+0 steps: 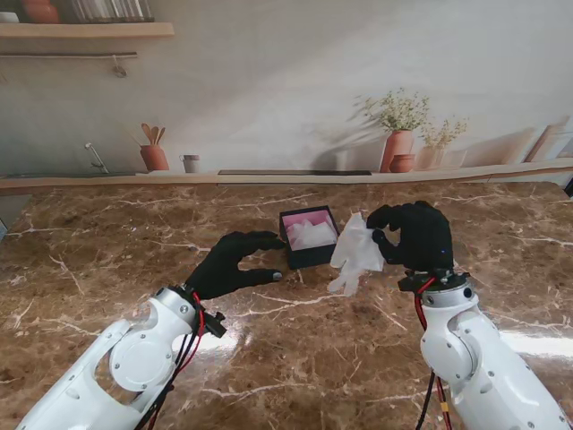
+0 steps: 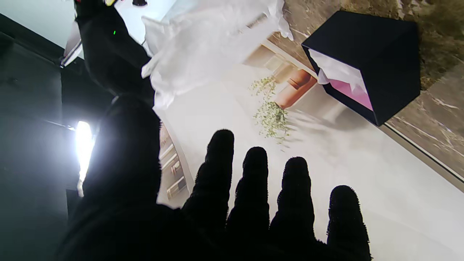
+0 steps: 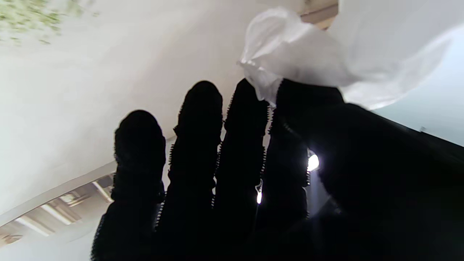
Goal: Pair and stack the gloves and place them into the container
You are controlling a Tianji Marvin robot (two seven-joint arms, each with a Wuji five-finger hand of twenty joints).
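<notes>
Pinching a limp, featherlight white glove in the right hand just right of the dark container, already holding white material, gripping near the bunched top, likely slippery, left hand moving open above the table, holding nothing.

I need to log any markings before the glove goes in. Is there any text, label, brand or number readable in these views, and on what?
None can be read.
Container: plain dark walls, pink lining, no label showing.
Glove held by the right hand: plain translucent white, no print visible.
Left hand: plain black covering, no marking.
Backdrop wall: printed shelves and plant pots only, no words.
</notes>
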